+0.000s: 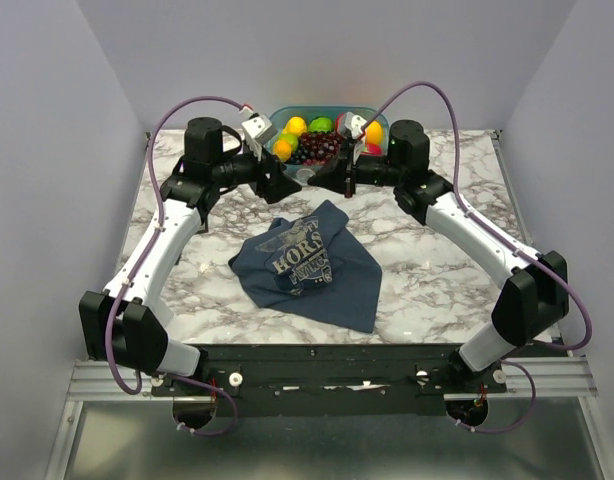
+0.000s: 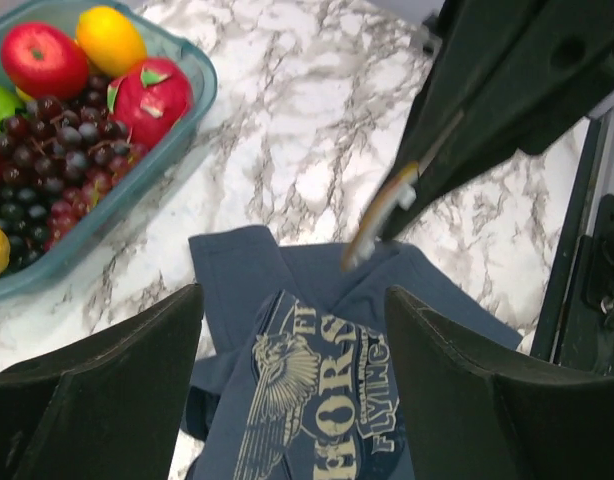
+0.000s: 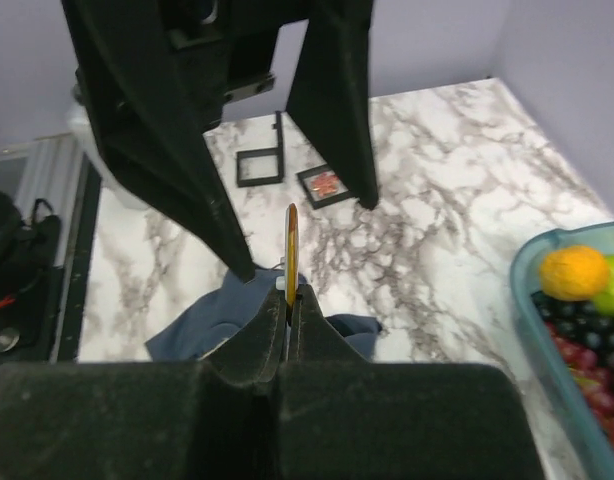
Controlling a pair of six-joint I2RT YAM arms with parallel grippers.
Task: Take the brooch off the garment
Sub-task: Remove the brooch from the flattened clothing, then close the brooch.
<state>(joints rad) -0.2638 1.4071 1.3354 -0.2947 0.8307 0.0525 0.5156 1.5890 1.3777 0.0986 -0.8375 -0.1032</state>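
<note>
**Finding 1: location of the item.** We find the brooch (image 3: 291, 246) off the garment (image 1: 312, 265). It is held edge-on above the far edge of the cloth. The garment lies rumpled on the table (image 1: 437, 290), print upward, with nothing gripping it. We see no cloth lifted with the brooch and judge it free, though the pin side is hidden from us.

**Finding 2: handling.** We judge the brooch light, stiff and thin, with a smooth metal face that could slip or swivel in a pinch. The proper hold is across its two flat faces, low on the body, which is how it is held here. The pin may be sharp or bend easily. The garment is soft and limp and will sag if lifted.

**Finding 3: jaws.** The right gripper (image 3: 289, 300) is clamped together on the lower part of the brooch. The left gripper (image 2: 292, 300) stands wide apart, with one finger on either side of the brooch. It holds nothing.

**Finding 4: pose.** Both arms reach forward and inward. Their wrists meet nose to nose above the table, just in front of the fruit tray (image 1: 277, 115).
</note>
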